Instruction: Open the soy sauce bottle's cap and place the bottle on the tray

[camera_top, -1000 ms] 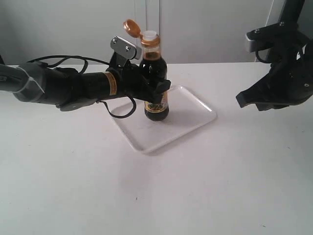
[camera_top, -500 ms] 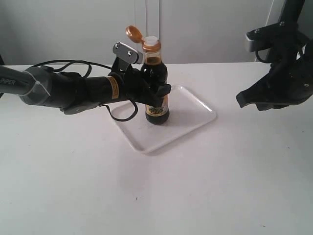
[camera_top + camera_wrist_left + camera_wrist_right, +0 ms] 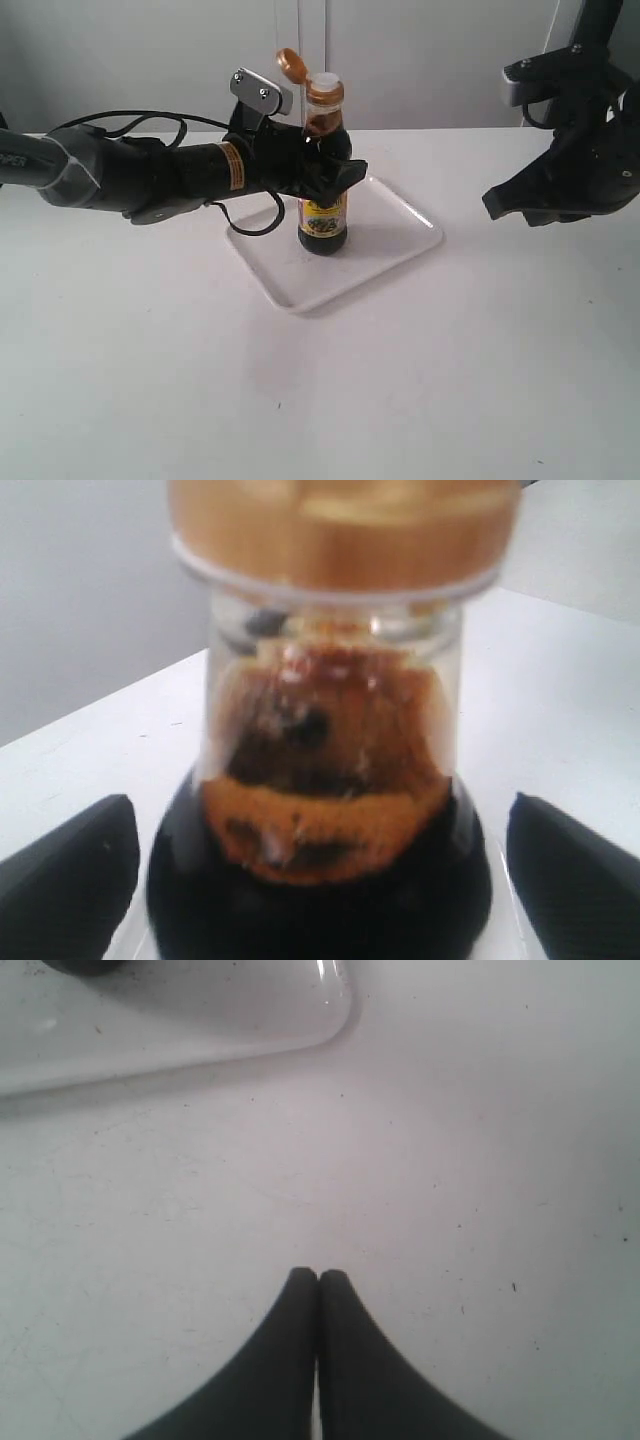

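Observation:
The soy sauce bottle (image 3: 322,215) stands upright on the white tray (image 3: 400,240), a little left of its middle. Its copper-orange cap (image 3: 291,62) is flipped open on its hinge, and the white spout shows above the orange collar. My left gripper (image 3: 335,180) reaches in from the left and is open, one finger on each side of the bottle's shoulder. In the left wrist view the bottle (image 3: 320,900) fills the frame, with a thin gap to each of the fingers (image 3: 70,870). My right gripper (image 3: 495,205) hangs shut at the right, above bare table (image 3: 318,1278).
One rounded corner of the tray (image 3: 200,1020) shows in the right wrist view, with the table's white surface in front of it. The left arm's black cable loops over the tray's left rim (image 3: 245,225). A grey wall runs behind the table.
The left arm carried the bottle a little to the right and straightened it. The bottle now stands on the tray with the fingers parted from it. The right arm has not moved.

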{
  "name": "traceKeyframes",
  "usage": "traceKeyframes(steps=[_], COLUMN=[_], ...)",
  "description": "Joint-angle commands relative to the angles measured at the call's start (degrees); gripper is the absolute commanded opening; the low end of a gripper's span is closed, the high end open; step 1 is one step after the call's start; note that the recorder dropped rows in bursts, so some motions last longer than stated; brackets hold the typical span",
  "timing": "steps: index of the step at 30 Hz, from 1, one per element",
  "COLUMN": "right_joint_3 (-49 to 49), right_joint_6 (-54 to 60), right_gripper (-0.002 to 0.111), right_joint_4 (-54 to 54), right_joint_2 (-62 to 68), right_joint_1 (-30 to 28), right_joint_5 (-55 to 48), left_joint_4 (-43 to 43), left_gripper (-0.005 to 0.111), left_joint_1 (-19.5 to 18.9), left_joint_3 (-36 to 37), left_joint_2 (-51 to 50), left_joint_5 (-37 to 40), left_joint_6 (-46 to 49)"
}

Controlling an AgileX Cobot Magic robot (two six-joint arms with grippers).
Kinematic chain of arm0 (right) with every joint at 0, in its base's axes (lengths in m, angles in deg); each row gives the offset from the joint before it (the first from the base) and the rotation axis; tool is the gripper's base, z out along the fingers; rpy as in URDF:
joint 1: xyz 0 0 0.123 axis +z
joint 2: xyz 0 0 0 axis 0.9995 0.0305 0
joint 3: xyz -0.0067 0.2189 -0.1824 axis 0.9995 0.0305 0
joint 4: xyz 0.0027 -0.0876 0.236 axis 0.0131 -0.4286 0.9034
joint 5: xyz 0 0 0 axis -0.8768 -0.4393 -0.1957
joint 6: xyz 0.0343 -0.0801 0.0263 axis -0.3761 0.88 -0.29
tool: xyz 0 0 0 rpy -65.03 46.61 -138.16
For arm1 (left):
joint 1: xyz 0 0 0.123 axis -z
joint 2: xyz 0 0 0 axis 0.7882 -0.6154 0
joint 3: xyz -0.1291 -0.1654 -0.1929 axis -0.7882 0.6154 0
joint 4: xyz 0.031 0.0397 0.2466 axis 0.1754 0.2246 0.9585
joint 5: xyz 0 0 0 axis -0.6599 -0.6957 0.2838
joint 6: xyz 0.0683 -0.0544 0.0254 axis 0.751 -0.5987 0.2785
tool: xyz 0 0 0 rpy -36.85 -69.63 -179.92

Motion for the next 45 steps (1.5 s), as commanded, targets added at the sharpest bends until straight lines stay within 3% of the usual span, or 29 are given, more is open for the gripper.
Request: traceKeyframes(steps=[1,21,30,37,45], right_joint_3=[-0.2,-0.2,-0.2,-0.2,-0.2], right_joint_6=[-0.1,-0.1,-0.1,-0.1,-0.1], right_gripper=[0.0,0.0,0.0,0.0,0.0], right_joint_4=[0.0,0.0,0.0,0.2,0.1], right_joint_2=[-0.4,-0.4,-0.4,-0.4,-0.4], right_joint_1=[-0.5,-0.5,-0.5,-0.5,-0.5], right_joint_5=[-0.1,-0.1,-0.3,-0.6,-0.5], left_joint_4=[0.2,2.3,7.4,11.6,11.6], left_gripper=[0.105,0.105,0.105,0.105,0.105], left_joint_1=[0.0,0.0,0.0,0.0,0.0], left_joint_3=[0.0,0.0,0.0,0.0,0.0], left_joint_2=[0.5,0.5,5.7,10.3,14.9], left_joint_5=[-0.4,-0.5,0.0,4.7,6.1], left_joint_6=[-0.2,-0.1,-5.1,-7.8,-7.6])
